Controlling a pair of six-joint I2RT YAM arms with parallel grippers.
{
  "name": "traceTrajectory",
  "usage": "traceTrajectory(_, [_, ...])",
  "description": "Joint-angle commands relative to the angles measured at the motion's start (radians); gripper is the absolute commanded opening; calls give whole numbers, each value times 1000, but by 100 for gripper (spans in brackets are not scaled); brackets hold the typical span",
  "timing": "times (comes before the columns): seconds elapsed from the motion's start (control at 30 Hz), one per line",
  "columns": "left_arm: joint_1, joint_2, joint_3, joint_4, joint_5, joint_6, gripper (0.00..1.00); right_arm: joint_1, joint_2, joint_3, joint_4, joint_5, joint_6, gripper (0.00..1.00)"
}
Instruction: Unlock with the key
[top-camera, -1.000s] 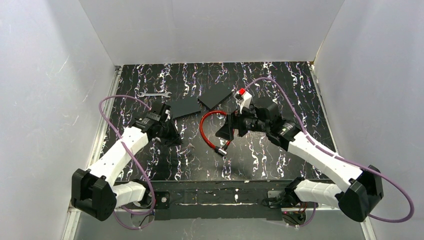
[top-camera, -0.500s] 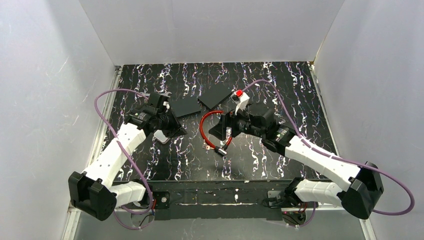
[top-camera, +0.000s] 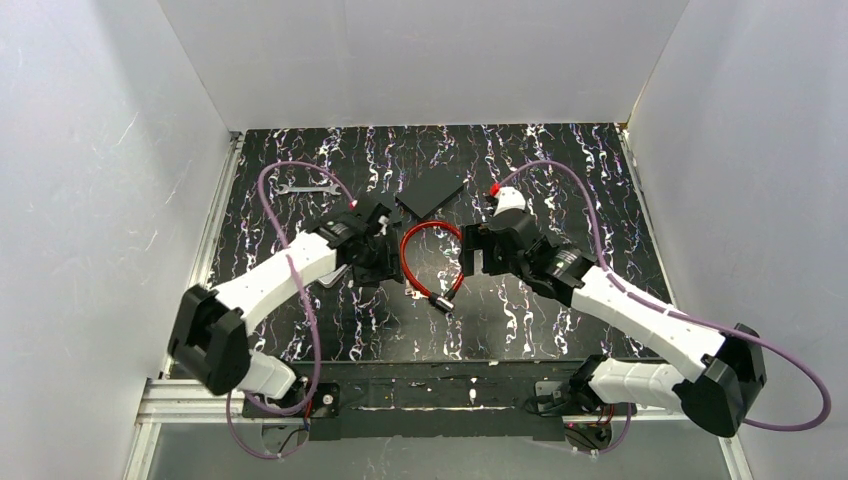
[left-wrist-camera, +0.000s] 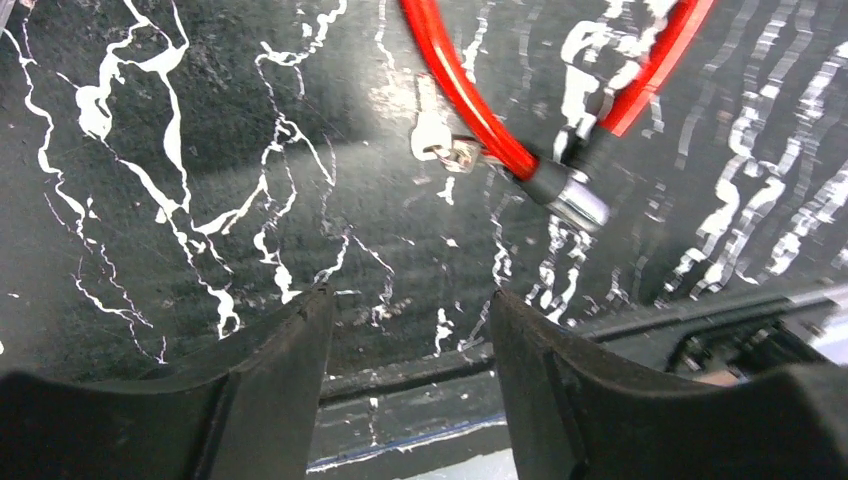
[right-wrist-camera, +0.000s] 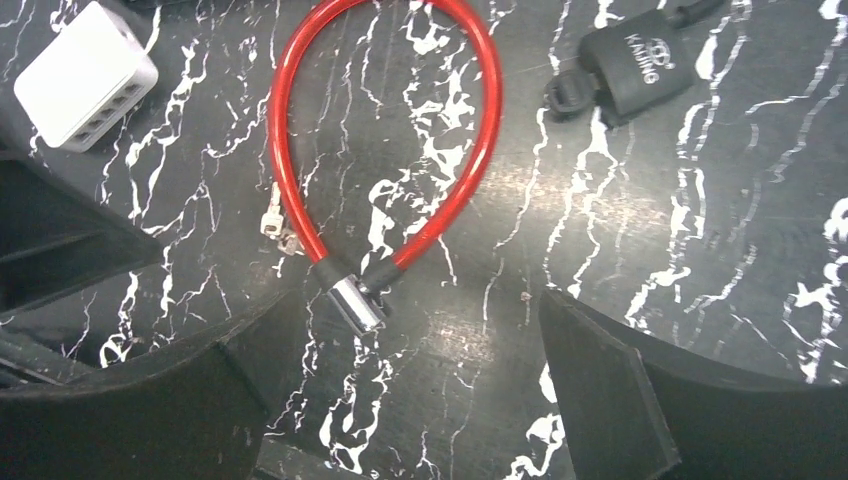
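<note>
A red cable lock (top-camera: 432, 250) lies in a loop mid-table, its silver barrel (top-camera: 441, 301) at the near end. The tiny silvery key (top-camera: 410, 291) lies on the table just left of the cable. It also shows in the left wrist view (left-wrist-camera: 436, 138) and the right wrist view (right-wrist-camera: 272, 221). My left gripper (top-camera: 378, 268) is open and empty, just left of the loop, with the key ahead of its fingers (left-wrist-camera: 285, 345). My right gripper (top-camera: 472, 258) is open and empty, just right of the loop, with the barrel (right-wrist-camera: 357, 303) near its left finger (right-wrist-camera: 235, 370).
A white box (right-wrist-camera: 85, 74) lies beyond the loop near the left gripper. A black padlock-like piece (right-wrist-camera: 634, 64) lies on the loop's other side. A flat silver wrench (top-camera: 307, 188) lies at the far left, and a black plate (top-camera: 430, 190) behind the loop.
My left arm has swung right, from near the wrench side up to the left edge of the red loop. My right gripper has shifted a little to the right of the loop.
</note>
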Motion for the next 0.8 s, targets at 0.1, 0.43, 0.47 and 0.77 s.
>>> traceTrajectory(0.1, [-55,236,141,-114,-88,-169,57,-1,-79,59,-103,110,-2,98])
traceTrajectory(0.43, [-62,376,118,-97,-3,-534,50,-1,-59,87,-136,75,-44,98])
traceTrajectory(0.47, [-62,378,110,-90,-1,-559,49,-1,-59,87,-141,71,-49,98])
traceTrajectory(0.77, [-62,389,116,-78,-43,-657,44,-1,-98,68,-144,67,-101,98])
